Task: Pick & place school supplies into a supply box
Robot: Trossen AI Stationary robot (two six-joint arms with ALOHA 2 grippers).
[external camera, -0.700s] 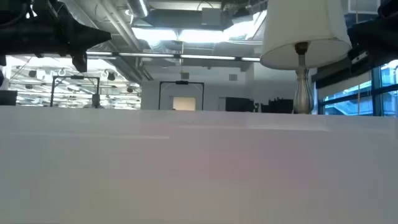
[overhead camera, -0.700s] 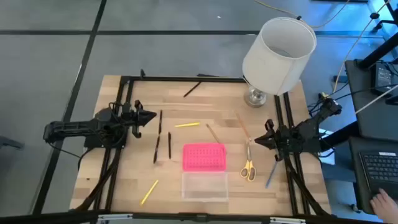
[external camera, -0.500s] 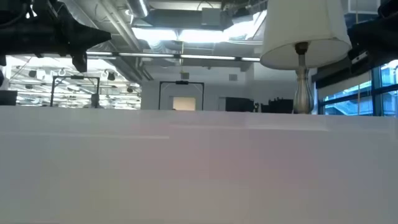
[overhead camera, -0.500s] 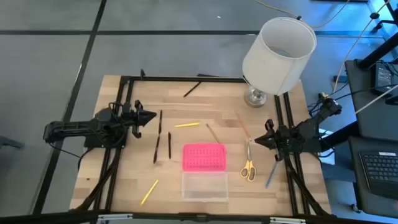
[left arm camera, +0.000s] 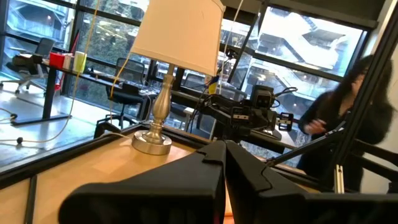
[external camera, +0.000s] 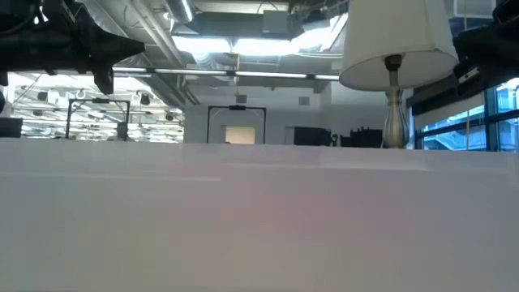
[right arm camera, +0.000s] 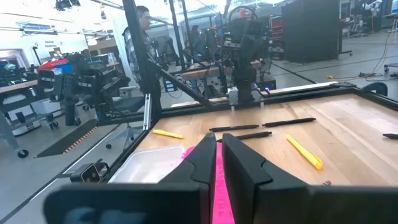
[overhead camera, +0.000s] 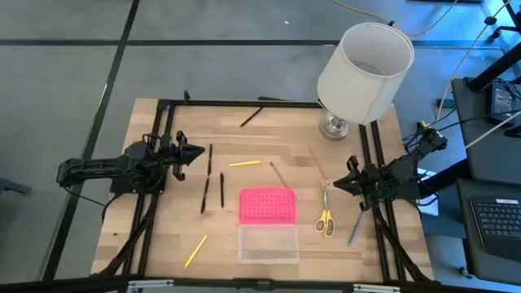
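Right, from the high view your left end effector (overhead camera: 198, 151) hangs with fingers pressed together just beside a black pen (overhead camera: 209, 159), your right end effector (overhead camera: 337, 185) likewise pinched on nothing near the scissors (overhead camera: 325, 218), and the supply box (overhead camera: 267, 223) lies open between them, pink lid (overhead camera: 267, 205) flat; spread the fingers before you drop, and straddle the pen across its width. In the low view only the lamp (external camera: 396, 57) shows, so steer clear of it at the far right corner, while both wrist views show fingers (left arm camera: 205, 163) shut and objects on the tabletop (right arm camera: 348, 134) ahead.
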